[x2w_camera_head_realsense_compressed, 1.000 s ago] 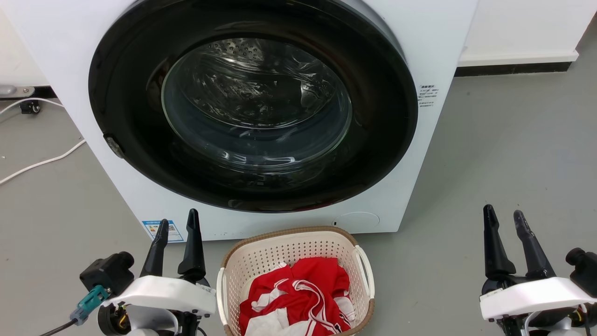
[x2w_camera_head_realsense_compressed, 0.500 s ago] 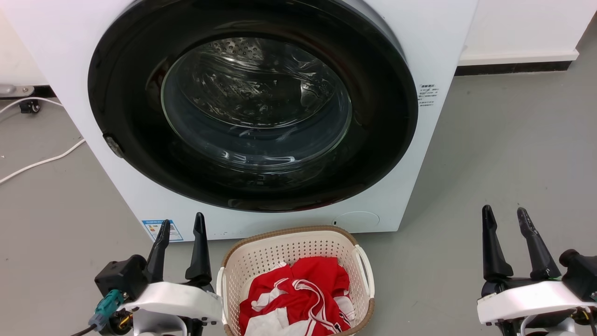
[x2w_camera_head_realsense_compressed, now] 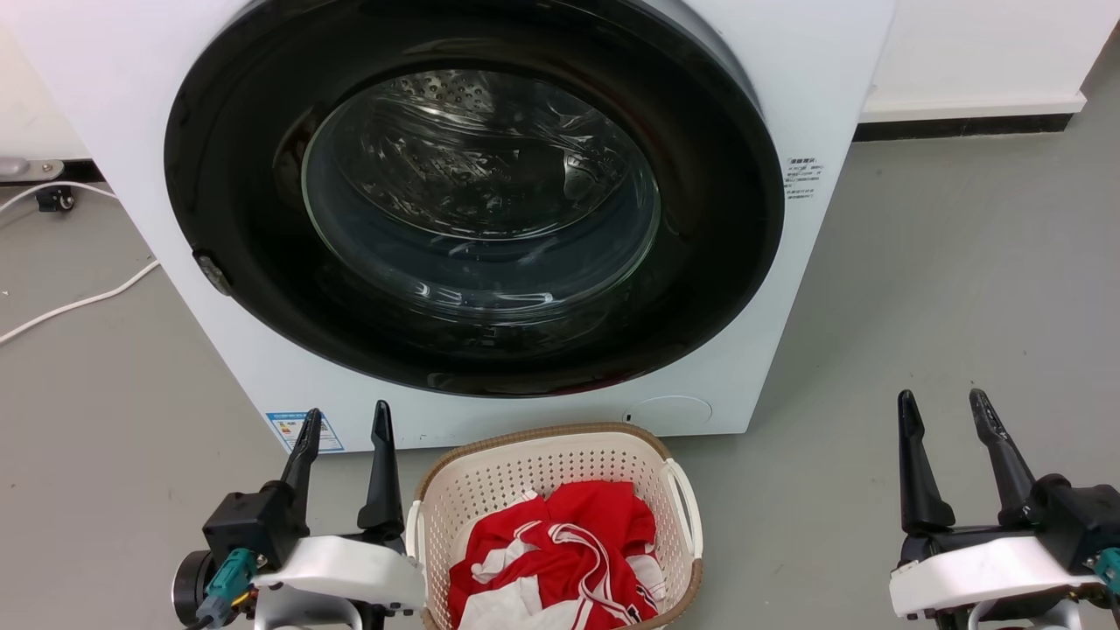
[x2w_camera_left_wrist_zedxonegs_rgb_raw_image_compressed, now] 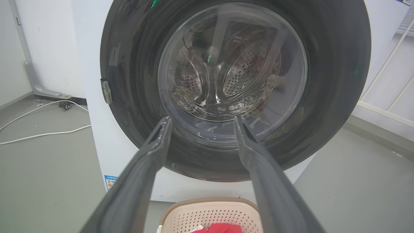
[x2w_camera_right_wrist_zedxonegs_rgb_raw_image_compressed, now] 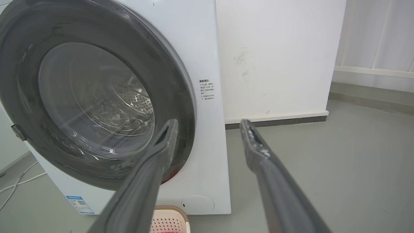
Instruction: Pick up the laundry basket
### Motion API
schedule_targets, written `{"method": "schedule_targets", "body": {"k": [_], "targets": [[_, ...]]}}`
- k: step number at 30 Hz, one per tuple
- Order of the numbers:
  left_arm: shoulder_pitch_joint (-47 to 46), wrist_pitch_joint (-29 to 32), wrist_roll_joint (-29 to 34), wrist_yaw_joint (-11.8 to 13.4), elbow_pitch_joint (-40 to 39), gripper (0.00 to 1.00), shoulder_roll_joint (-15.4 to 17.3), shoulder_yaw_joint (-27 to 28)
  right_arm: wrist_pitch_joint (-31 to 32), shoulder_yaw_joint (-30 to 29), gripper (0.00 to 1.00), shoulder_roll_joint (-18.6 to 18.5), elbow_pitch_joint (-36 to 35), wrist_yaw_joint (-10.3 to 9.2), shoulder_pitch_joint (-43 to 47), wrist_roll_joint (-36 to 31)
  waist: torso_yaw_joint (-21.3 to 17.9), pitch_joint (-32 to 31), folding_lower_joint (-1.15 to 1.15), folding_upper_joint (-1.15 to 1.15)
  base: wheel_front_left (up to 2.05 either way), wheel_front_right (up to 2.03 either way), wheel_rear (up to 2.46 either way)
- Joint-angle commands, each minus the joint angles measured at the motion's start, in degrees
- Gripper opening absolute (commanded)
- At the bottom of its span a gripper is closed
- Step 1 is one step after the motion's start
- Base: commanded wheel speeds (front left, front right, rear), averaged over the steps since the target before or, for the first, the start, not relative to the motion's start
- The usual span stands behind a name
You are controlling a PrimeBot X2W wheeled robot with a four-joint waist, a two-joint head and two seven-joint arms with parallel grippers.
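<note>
Laundry basket (x2w_camera_head_realsense_compressed: 534,472) sits on the floor at the foot of the washer (x2w_camera_head_realsense_compressed: 814,79), directly below its round door (x2w_camera_head_realsense_compressed: 472,201). A red-and-white garment (x2w_camera_head_realsense_compressed: 560,542) is heaped inside. The basket is not yet held.

Left gripper (x2w_camera_head_realsense_compressed: 346,409): fingers moderately parted with nothing between them. It hangs before the washer's lower left corner, just beside the basket's left handle (x2w_camera_head_realsense_compressed: 413,534).

Right gripper (x2w_camera_head_realsense_compressed: 940,395): a similar spread, empty. It is out past the washer's right side, well apart from the basket's right handle (x2w_camera_head_realsense_compressed: 685,507).

Step in hand, as I read it: approach for a two-sided lift. To do it well:
- Bring the right gripper in toward the washer front until it is as near its handle as the left is.
- Lower both to handle height and close them together.
- Raise evenly so the load doesn't tip, easing back from the washer door.
</note>
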Motion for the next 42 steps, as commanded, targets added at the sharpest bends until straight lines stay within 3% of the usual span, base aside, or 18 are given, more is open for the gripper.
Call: {"method": "schedule_targets", "body": {"k": [1, 24, 42], "targets": [[0.5, -0.6, 1.4, 0.2, -0.5, 1.00, 0.2, -0.2, -0.6, 0.0, 1.00, -0.2, -0.7, -0.02, 0.4, -1.4, 0.0, 0.0, 0.00, 0.00, 0.00, 0.00, 0.00], [1.2, -3.2, 12.2, 2.8, -0.4, 1.00, 0.2, -0.8, -3.3, 0.6, 1.00, -0.3, -1.4, -0.02, 1.5, -9.6, 0.2, 0.5, 0.00, 0.00, 0.00, 0.00, 0.00], [1.5, -3.5, 12.9, 2.5, -0.7, 1.00, 0.2, -0.7, -3.4, 0.7, 1.00, -0.3, -1.1, -0.02, 1.6, -9.2, 0.3, 0.2, 0.00, 0.00, 0.00, 0.00, 0.00]]}}
